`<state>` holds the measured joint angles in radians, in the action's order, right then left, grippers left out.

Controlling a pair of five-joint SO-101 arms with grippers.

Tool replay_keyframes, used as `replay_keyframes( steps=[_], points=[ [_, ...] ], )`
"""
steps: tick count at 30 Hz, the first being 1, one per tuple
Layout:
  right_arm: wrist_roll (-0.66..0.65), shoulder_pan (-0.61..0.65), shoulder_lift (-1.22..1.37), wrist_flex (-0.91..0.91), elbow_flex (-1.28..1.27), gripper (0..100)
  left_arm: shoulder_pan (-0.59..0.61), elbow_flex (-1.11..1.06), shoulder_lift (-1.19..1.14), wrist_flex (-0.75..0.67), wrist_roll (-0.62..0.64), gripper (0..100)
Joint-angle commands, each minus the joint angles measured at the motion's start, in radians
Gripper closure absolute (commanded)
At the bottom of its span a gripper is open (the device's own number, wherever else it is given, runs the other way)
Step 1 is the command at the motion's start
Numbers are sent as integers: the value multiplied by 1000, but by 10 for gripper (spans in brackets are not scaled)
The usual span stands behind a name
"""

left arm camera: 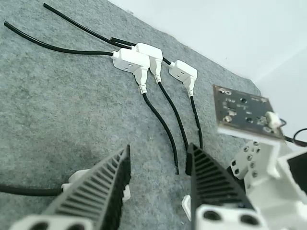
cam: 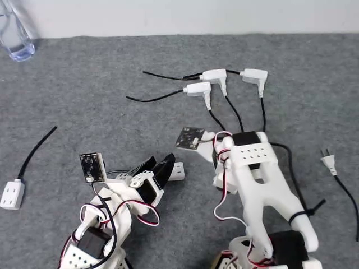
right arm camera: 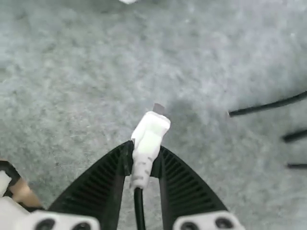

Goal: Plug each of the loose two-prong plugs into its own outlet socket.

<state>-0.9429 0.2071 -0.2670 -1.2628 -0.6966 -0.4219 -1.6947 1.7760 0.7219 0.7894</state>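
One plug is clamped in the right claw, its prongs barely visible, so a tilted approach may miss the slots. The left claw gapes empty beside the outlet socket, which, unheld, could skid across the grey surface.

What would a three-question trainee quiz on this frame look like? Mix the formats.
1. True or false: the right gripper is shut on a white plug.
2. How many sockets in the far cluster hold a plug?
3. The left gripper is: A) open, B) shut on a plug, C) shut on a cord.

Key: 1 true; 2 three; 3 A.
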Motion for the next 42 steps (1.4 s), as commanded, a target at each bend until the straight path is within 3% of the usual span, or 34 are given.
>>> replay_keyframes(
  steps=[1,7,13,18,20,32,42],
  points=[
    [63,-45,-13,13,9,991,-3,10,9,2,0,815],
    [175,-64,-13,10,-9,991,-3,10,9,2,0,815],
    [192,-110,-13,13,-20,981,-3,10,9,2,0,815],
    [176,-189,-22,13,-17,799,-3,10,9,2,0,815],
    [120,-200,-22,13,-17,763,-3,10,9,2,0,815],
    [-114,-231,-15,4,78,798,-3,10,9,2,0,815],
    [-252,-275,-13,147,-133,798,-3,10,9,2,0,815]
  ],
)
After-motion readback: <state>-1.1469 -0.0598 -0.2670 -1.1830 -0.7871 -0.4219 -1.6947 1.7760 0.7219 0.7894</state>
